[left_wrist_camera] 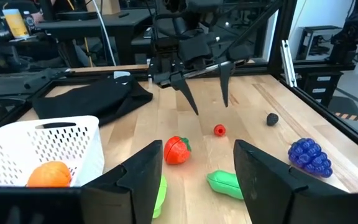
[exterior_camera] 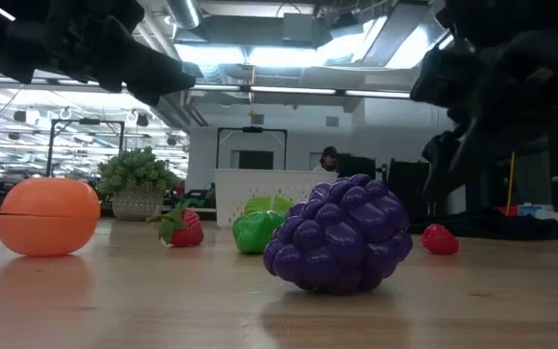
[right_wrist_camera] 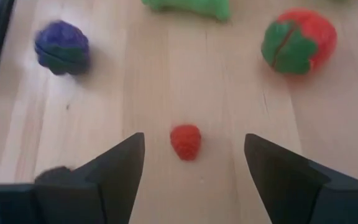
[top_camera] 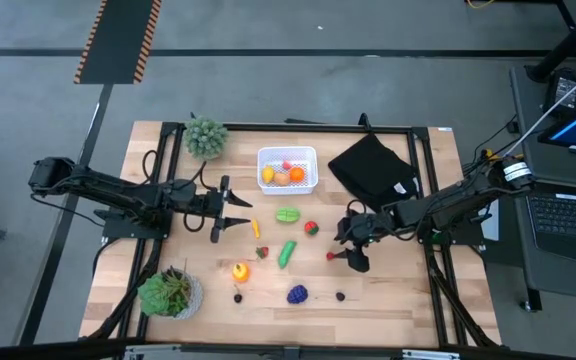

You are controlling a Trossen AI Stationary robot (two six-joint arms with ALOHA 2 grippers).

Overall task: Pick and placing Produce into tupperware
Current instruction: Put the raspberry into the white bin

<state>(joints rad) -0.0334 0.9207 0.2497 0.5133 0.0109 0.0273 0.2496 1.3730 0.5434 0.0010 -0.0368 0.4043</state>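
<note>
- Red raspberry piece lies on the counter, centred ahead of the right pincer, between its spread, empty fingers.
- White tupperware stands well apart, holding several produce items.
- Step in hand: approach to grasp. Next move, as judged: lower, pinch the raspberry, carry to the tupperware.
- Left pincer hovers spread and empty near the green pieces.

no readable text, labels, brands or numbers in any view, nothing legible on table, objects or room
</note>
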